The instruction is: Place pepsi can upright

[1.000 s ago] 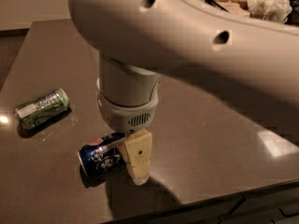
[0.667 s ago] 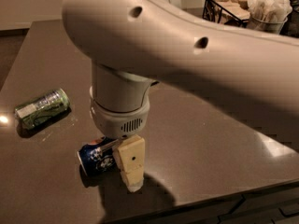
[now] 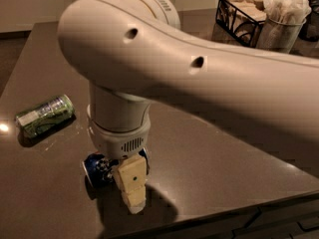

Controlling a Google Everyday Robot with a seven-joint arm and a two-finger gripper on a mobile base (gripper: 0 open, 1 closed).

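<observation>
The pepsi can (image 3: 97, 169) is dark blue and lies on its side on the dark table (image 3: 214, 153), near the front edge. My gripper (image 3: 124, 176) hangs straight down from the large white arm (image 3: 199, 78) and sits right at the can, covering its right part. A cream gripper pad stands in front of the can and stops a little above the tabletop. The rest of the gripper is hidden behind the wrist and the can.
A green and silver can (image 3: 45, 114) lies on its side at the left. A black wire basket (image 3: 244, 16) and a cup of napkins (image 3: 284, 24) stand at the back right. The table's front edge (image 3: 234, 215) runs just below the gripper.
The arm has shifted left and come lower over the pepsi can, covering more of it. The can lies in the same spot. The green can has not moved.
</observation>
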